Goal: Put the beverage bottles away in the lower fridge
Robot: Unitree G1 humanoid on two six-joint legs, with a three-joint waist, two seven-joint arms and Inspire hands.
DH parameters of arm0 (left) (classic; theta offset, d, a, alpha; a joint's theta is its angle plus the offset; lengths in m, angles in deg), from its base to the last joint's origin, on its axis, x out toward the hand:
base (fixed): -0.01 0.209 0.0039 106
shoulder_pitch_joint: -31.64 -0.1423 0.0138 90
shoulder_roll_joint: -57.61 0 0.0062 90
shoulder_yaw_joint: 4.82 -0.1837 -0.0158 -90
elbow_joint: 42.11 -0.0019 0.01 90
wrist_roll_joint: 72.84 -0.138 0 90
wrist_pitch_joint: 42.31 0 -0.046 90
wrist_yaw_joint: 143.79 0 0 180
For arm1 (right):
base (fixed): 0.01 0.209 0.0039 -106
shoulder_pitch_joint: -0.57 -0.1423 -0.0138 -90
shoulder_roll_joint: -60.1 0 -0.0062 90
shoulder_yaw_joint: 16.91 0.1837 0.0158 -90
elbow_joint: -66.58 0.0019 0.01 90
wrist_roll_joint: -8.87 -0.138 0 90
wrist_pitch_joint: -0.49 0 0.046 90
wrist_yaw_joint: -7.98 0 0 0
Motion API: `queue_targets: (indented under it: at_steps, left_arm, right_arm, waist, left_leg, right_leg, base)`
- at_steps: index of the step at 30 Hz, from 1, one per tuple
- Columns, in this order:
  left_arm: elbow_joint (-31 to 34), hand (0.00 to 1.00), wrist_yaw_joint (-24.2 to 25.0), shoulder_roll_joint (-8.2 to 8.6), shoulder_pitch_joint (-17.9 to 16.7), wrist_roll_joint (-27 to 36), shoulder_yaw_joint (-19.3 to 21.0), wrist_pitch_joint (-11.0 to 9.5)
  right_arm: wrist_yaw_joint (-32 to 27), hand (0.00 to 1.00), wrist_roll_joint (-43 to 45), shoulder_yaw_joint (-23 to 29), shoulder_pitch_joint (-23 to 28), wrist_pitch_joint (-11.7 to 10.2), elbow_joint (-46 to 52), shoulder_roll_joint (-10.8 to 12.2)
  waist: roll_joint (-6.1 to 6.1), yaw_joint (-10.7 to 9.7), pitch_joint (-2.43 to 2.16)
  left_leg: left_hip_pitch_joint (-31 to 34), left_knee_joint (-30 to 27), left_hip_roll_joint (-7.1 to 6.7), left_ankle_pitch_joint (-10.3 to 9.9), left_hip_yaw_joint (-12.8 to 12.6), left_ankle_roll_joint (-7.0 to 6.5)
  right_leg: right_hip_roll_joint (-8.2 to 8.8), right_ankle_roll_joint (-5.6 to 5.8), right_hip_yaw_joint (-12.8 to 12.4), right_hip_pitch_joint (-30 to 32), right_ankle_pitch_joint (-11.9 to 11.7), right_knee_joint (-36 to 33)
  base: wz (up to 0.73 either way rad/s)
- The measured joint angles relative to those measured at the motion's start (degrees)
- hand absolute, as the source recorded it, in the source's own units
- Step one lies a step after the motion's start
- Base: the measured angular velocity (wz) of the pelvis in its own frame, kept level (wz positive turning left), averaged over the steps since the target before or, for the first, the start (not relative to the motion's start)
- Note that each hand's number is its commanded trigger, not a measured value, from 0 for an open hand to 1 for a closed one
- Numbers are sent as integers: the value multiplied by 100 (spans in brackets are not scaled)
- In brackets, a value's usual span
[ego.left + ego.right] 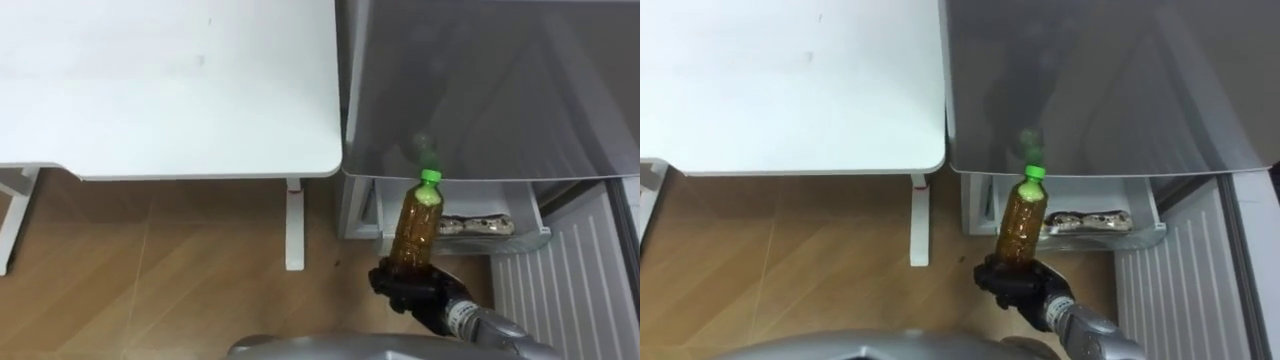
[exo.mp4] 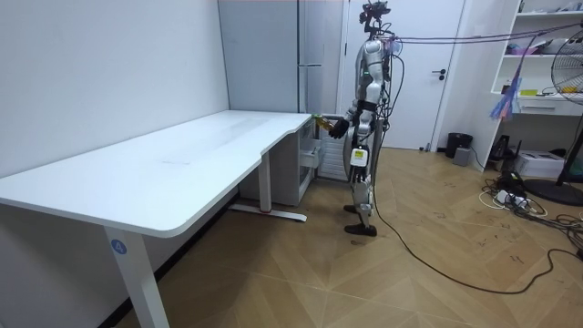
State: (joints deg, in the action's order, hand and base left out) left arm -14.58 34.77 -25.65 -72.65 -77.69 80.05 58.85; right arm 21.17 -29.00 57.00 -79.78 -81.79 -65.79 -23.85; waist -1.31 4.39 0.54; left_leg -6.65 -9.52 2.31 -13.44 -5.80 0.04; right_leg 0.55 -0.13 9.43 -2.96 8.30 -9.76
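A clear bottle [image 1: 417,222] of amber drink with a green cap stands upright in my right hand [image 1: 412,292], whose dark fingers are curled round its base. It hangs in front of the open lower compartment of the grey fridge [image 1: 480,90], just before a white drawer [image 1: 520,238] that holds a patterned packet [image 1: 480,226]. In the room view I stand facing the fridge [image 2: 310,55] at the end of the white table, with the right hand [image 2: 337,127] held out towards it. My left arm stays close to my body there, its hand too small to read.
The white table [image 1: 170,90] fills the left, its leg [image 1: 294,225] on the wooden floor beside the fridge. The fridge's open lower door [image 1: 570,290], white and ribbed inside, stands out at the right. Cables lie on the floor [image 2: 510,200] behind me.
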Motion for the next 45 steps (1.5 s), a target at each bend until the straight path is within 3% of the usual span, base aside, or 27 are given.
queue_targets:
  at_steps: [7, 15, 21, 30, 37, 41, 45]
  left_arm:
    - [-2, 0, 38, 86, -152, -44, 15, 34]
    - [4, 0, 53, 167, -175, -40, 46, 85]
    - [15, 0, 79, 166, -194, -37, 46, -22]
    - [66, 0, 187, 167, -288, -44, 181, -31]
    - [256, 0, 237, 162, -436, -40, 163, -25]
    - [274, 0, 240, 163, -437, -48, 180, -13]
    - [280, 0, 335, 160, -443, -40, 291, 27]
  right_arm:
    - [-304, 100, -1651, 258, 1, -10, -17, 8]
    - [-565, 100, -3418, 402, -66, -32, -246, 17]
    - [-616, 100, -4097, 442, -61, -91, -260, 13]
    - [-615, 100, -4403, 659, -64, -156, -258, 51]
    - [-615, 100, -4439, 661, -64, -188, -280, 37]
    - [-614, 100, -4434, 684, -107, -183, -389, 14]
    - [-614, 100, -4446, 1021, -497, -108, -1024, 8]
  waist:
    - [-105, -85, -21]
    - [-51, -84, -2]
    - [-39, -86, 1]
    - [-59, -69, -43]
    - [-70, 5, -33]
    - [-121, 46, -23]
    - [-240, 42, -16]
  left_leg:
    - [-26, -1, -1, 0, -13, 0]
    - [-103, 11, -5, 0, -19, 0]
    - [-171, 2, -5, 1, -42, 1]
    - [-177, -6, -7, 1, -30, 1]
    - [-198, -19, -9, 1, -7, 1]
    - [-164, -24, -28, 1, 86, 0]
    - [-83, -54, -47, 3, 146, -4]
  right_leg:
    - [0, 2, 3, -13, 1, 0]
    - [2, 21, 4, -82, 25, 23]
    - [5, 21, 1, -88, 26, 29]
    - [6, 20, 1, -90, 29, 9]
    - [10, 19, 17, -154, 28, 6]
    - [21, 31, 38, -191, 39, 16]
    - [44, 31, 126, -154, 39, 15]
  base:
    - [0]
    - [0]
    - [0]
    - [0]
    - [1]
    - [10]
    - [9]
